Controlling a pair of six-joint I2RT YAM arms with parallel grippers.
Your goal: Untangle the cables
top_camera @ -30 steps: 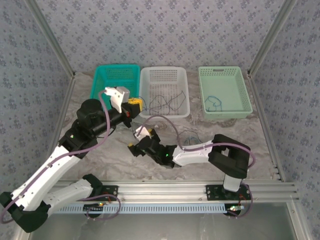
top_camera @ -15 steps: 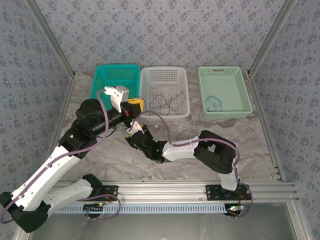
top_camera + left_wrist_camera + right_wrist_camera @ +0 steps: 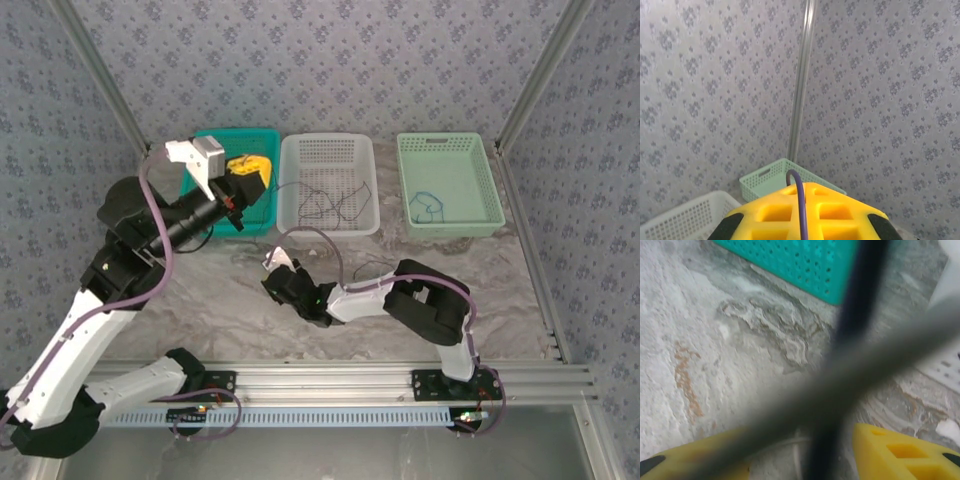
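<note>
Thin black cables [image 3: 335, 205] lie looped in the white basket [image 3: 330, 140]. A blue one [image 3: 430, 208] rests in the light green basket [image 3: 450, 140], and more thin wire [image 3: 375, 268] lies on the table beside the right arm. My left gripper [image 3: 248, 172] is raised over the teal basket [image 3: 215, 140]. Its yellow jaws [image 3: 810, 187] are shut on a bluish-purple cable [image 3: 801, 210] that arcs up from their seam. My right gripper [image 3: 268, 268] is low on the table in front of the teal basket, jaws apart [image 3: 800, 450]. A whitish wire [image 3: 790, 442] lies on the table between them, behind blurred dark strands.
The three baskets stand in a row at the back, the teal basket [image 3: 805, 265] just ahead of the right gripper. In the left wrist view the green basket [image 3: 770, 177] and white basket [image 3: 680, 220] sit below a corner post [image 3: 802, 75]. Patterned walls enclose the marbled table [image 3: 220, 300].
My left arm has lifted and swung left, from the white basket's near corner to above the teal basket. My right gripper stayed in about the same place and its jaws narrowed.
</note>
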